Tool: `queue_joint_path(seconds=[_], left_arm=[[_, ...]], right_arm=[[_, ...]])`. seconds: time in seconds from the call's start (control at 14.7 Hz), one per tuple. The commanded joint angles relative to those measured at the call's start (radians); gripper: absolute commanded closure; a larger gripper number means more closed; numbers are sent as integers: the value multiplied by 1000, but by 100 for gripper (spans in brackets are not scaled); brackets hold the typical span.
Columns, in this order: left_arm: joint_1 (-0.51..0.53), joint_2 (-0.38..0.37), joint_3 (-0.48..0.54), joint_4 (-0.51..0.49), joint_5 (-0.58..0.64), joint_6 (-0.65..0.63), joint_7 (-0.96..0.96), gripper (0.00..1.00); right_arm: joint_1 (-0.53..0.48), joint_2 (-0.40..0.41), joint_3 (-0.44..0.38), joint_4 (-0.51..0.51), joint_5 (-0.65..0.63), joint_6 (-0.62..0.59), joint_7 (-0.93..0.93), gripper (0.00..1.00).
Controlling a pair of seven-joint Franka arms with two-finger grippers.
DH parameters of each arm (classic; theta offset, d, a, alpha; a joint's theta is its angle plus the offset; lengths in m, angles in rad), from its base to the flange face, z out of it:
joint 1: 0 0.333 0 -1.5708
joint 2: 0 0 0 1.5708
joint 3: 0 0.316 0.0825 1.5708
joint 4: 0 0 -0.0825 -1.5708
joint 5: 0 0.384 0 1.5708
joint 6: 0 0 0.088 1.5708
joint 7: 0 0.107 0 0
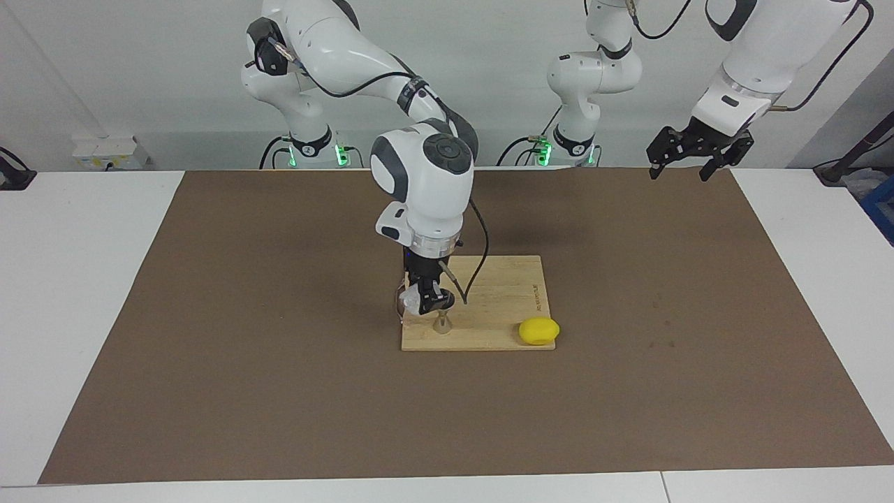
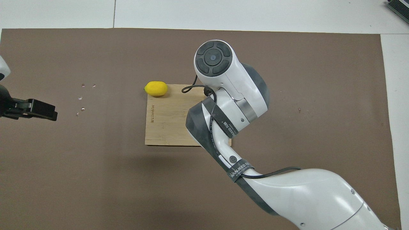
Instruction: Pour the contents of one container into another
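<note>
My right gripper [image 1: 423, 297] is low over the wooden board [image 1: 503, 293], at the end toward the right arm. It is shut on the small clear ribbed glass cup [image 1: 406, 300], which it holds tipped on its side. Just below and beside the cup stands the small silver hourglass jigger [image 1: 441, 325], upright on the board's edge farthest from the robots. In the overhead view the right arm hides both the cup and the jigger. My left gripper [image 1: 681, 170] waits open and empty, raised over the mat at the left arm's end; it also shows in the overhead view [image 2: 43, 111].
A yellow lemon [image 1: 538, 331] lies at the board's corner farthest from the robots, toward the left arm's end; it also shows in the overhead view [image 2: 156, 88]. A brown mat [image 1: 209, 314] covers the table. A few small shiny specks [image 2: 81, 97] lie on the mat near the left gripper.
</note>
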Motion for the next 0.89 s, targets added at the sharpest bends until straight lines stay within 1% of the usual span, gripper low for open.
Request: queue_joint_path(seconds=[0.0,0.27,0.48,0.61,0.82], left_arm=[[5,-16,-4,-19,9,5,13,0],[7,-16,-4,-19,9,5,13,0],[7,-16,-4,-19,9,5,13,0],[7,-16,-4,-19,9,3,13,0],[7,-16,-4,-19,9,3,13,0]], right_arm=[[-3,-3,4,15,-22,-22,-22,100],[-6,-18,3,14,-10,-22,-24,100],[-32,-23,33,14,-4,-19,-28,100],[-43,-23,33,14,60,-7,-30,100],[-93,-24,35,14,163,-4,-45,100]])
